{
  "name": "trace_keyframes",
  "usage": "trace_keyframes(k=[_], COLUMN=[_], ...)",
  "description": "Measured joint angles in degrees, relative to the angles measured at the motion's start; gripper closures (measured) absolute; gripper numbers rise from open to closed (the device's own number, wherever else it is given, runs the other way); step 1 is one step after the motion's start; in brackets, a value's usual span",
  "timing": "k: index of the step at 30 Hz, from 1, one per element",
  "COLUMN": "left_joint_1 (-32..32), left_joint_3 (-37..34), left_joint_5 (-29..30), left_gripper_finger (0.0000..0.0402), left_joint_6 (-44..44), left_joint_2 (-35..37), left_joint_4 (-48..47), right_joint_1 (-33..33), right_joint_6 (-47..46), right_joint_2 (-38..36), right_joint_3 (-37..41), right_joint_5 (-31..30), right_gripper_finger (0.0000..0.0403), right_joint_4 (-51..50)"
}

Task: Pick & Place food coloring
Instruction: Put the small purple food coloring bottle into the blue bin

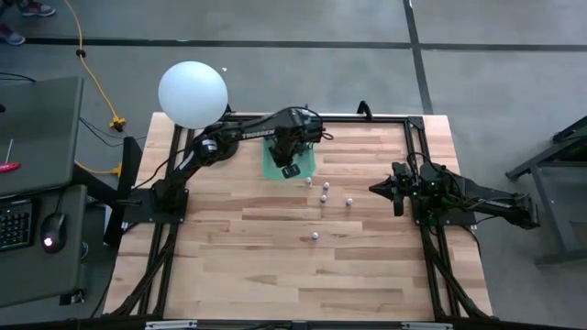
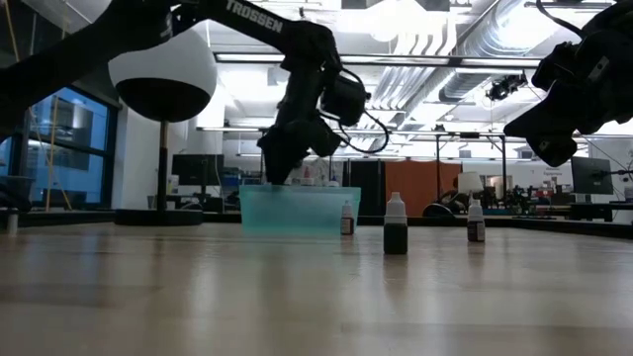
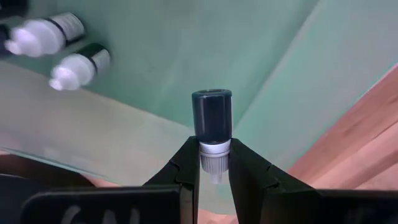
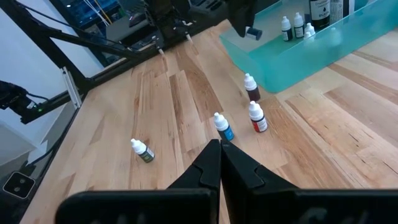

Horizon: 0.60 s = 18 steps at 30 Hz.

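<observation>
Left tool (image 3: 214, 163) gripping dark bottle (image 3: 212, 117) by cap

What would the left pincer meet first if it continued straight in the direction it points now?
Probably the green tray: the left pincer, shut on a dark bottle, points into it. Depth is unclear.

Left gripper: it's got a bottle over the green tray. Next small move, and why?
Probably lower slightly and open. The left gripper holds a dark bottle by its white cap, bottle hanging upright over the green tray, where several bottles already stand. Four more still stand on the table. The right gripper waits shut at the table's right.
</observation>
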<state>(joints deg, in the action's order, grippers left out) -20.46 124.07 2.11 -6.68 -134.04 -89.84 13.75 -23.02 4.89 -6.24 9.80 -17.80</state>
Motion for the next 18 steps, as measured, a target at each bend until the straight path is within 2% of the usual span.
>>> trace_keyframes(k=[18], left_joint_1=[0.34], left_joint_3=[-0.22], left_joint_5=[0.18], left_gripper_finger=[0.0351], left_joint_6=[3.43], left_joint_2=[-0.02], left_joint_4=[-0.17], right_joint_1=[-0.02], right_joint_6=[-0.01], right_joint_2=[0.0], right_joint_3=[0.0], right_joint_5=[0.0], right_gripper_finger=[0.0402], right_joint_4=[0.02])
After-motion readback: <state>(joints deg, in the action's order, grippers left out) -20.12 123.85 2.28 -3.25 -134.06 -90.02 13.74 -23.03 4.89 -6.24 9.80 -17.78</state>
